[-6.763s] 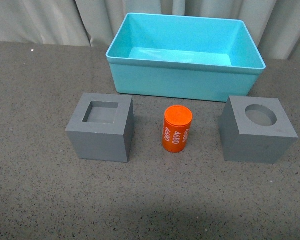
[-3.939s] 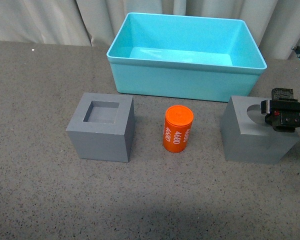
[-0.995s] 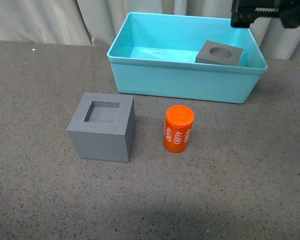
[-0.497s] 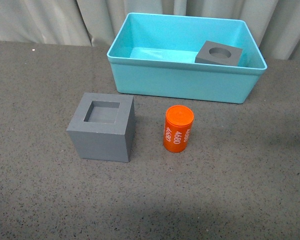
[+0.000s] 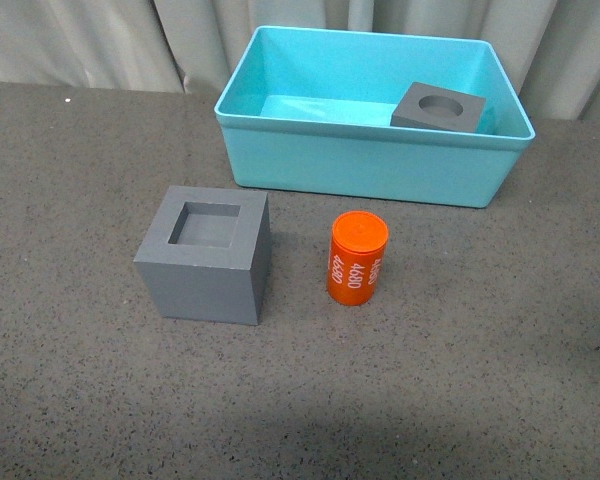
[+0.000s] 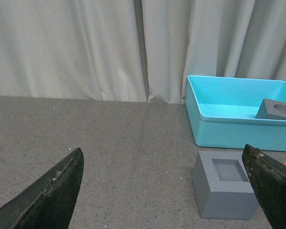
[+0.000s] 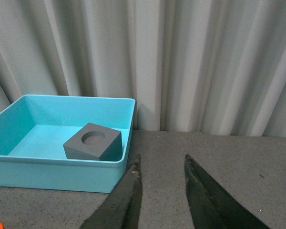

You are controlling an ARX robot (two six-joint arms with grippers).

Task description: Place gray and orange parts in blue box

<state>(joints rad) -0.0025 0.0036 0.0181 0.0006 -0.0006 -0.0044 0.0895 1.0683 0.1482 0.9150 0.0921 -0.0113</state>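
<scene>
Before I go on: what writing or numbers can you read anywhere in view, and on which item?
"4680": white digits running sideways along the side of the orange cylinder.
A second white print further round the same cylinder: turned away, too curved to read surely.
Gray cube with the square recess, gray cube with the round recess, blue box: no text visible.

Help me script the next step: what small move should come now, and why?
Probably advance the left gripper, open wide and empty, toward the square-recess cube. The round-recess cube already lies in the blue box, while the square-recess cube and the orange cylinder sit on the table, and that cube is on the left arm's side.
</scene>
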